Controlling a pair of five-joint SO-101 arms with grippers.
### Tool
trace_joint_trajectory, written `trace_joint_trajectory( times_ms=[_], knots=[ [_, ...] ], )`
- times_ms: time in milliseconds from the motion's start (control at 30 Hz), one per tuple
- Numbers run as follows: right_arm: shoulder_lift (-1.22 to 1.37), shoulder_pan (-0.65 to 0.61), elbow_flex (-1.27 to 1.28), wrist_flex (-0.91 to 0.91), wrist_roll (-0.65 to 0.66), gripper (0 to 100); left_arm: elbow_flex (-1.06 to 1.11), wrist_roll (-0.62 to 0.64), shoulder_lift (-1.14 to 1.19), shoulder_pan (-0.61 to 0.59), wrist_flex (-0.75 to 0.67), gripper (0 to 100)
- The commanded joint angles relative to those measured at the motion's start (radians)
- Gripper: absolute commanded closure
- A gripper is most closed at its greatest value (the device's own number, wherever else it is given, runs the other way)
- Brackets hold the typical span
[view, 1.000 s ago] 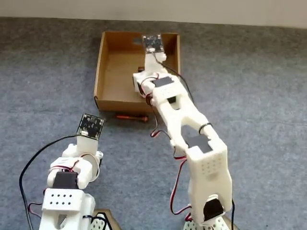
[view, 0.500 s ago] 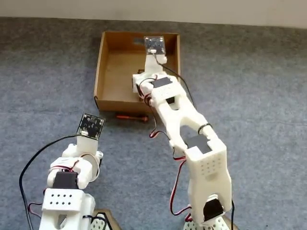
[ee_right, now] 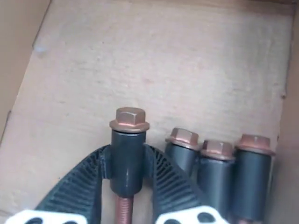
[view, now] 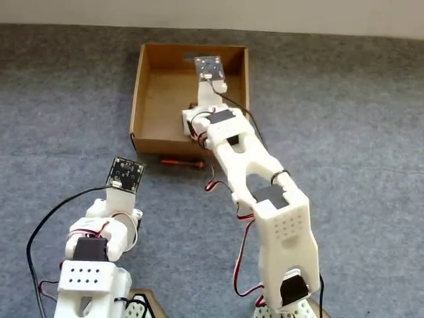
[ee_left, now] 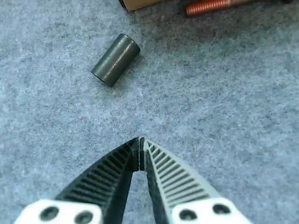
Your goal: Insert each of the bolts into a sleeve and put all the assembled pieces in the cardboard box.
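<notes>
Right jaws pinch a sleeved bolt point(ee_right: 129, 122) low inside the cardboard box point(ee_right: 140, 56) — left jaws pressed together, empty.
Judged stiff, smooth, weighty and apt to roll — you do well gripping mid-sleeve, just beside three finished pieces point(ee_right: 215, 170). One loose sleeve point(ee_left: 115, 59) and loose bolt point(ee_left: 210, 6) lie on the table point(ee_left: 224, 102).

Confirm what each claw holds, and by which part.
Right claw grips an assembled bolt by its sleeve. Left claw is shut on nothing.
</notes>
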Motion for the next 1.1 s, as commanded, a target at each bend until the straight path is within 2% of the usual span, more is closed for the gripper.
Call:
trace_joint_trajectory(
  times_ms=[0,633,833,1067],
  knots=[
    [-0.01,0.013,-0.028,0.016,0.011,99.2,-0.004,0.003,-0.012,-0.004,-0.011,97],
    [-0.002,0.004,-0.022,0.051,0.014,98.5,-0.004,0.003,-0.013,-0.004,-0.011,97],
    [-0.013,0.005,-0.033,0.122,0.012,82.9,-0.004,0.003,-0.013,-0.004,-0.011,97],
    [-0.013,0.005,-0.176,0.197,0.012,85.1,-0.004,0.003,-0.013,-0.004,-0.011,97]
  ],
)
